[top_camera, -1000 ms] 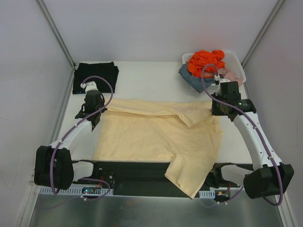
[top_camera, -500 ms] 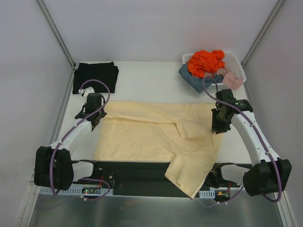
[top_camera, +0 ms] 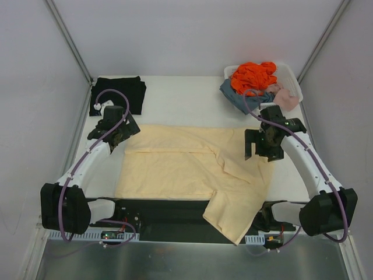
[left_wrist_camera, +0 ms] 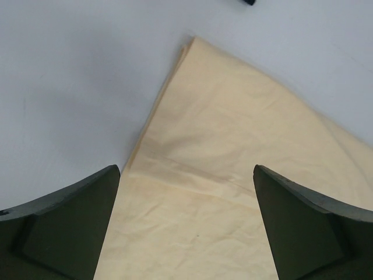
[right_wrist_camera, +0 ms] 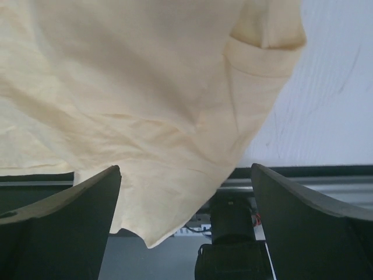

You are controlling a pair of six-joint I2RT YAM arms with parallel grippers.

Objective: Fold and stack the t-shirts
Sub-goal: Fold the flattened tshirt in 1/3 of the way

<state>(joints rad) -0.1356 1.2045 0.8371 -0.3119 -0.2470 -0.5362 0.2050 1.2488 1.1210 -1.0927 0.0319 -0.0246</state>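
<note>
The cream-yellow t-shirt (top_camera: 186, 166) lies spread across the middle of the table (top_camera: 186, 99). Its far part is folded over toward us, and one near-right portion hangs past the table's near edge. The left gripper (left_wrist_camera: 185, 170) sits above the shirt's far-left corner. In its wrist view the fingers stand wide apart with nothing between them but the cloth lying flat below, and the folded edge runs off ahead. The right gripper (right_wrist_camera: 185, 168) hangs above the shirt's right side, near a sleeve. Its fingers are also spread and grasp nothing. Neither pincer touches the fabric.

The black t-shirt (top_camera: 118, 94) rests folded at the far-left corner of the table, apart from the cream one and just beyond the left arm.

We can read no brand, label or writing on anything.

By count, we see two t-shirts of the task — one cream-yellow, one black — and two grippers. There is also one white basket (top_camera: 295, 81) at the far-right corner, heaped with other clothes, an orange garment (top_camera: 252, 76) uppermost.
</note>
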